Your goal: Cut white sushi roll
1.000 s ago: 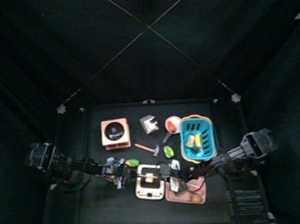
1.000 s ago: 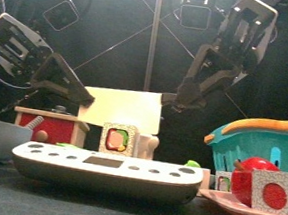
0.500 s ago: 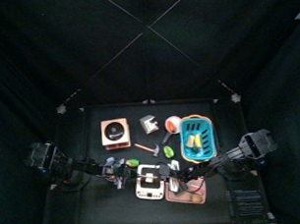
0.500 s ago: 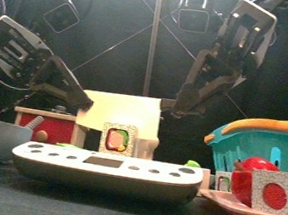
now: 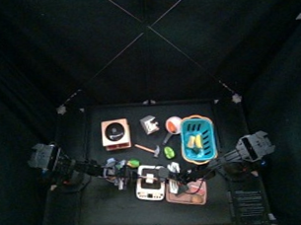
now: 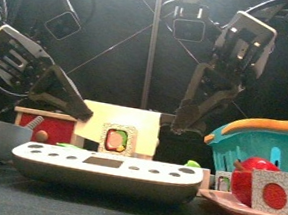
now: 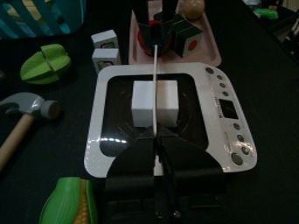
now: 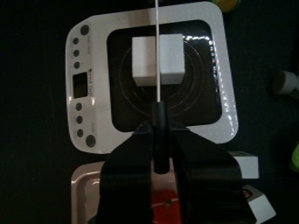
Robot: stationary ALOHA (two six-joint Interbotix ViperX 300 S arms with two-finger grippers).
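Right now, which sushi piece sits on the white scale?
The plain white block, centred on the scale under the knife; the two smaller pieces stand on the table beside it.

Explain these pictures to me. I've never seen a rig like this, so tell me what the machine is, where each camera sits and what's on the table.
It is a robot with two black arms at a small black table. One picture looks straight down, one looks level from the table's front edge, and two come from cameras on the wrists. The left gripper seems to be closed on the end of a knife's thin blade and the right gripper on its handle, over a white block, the sushi roll. The block sits on a white scale. Around it lie a blue basket, a pink tray and a toy hammer.
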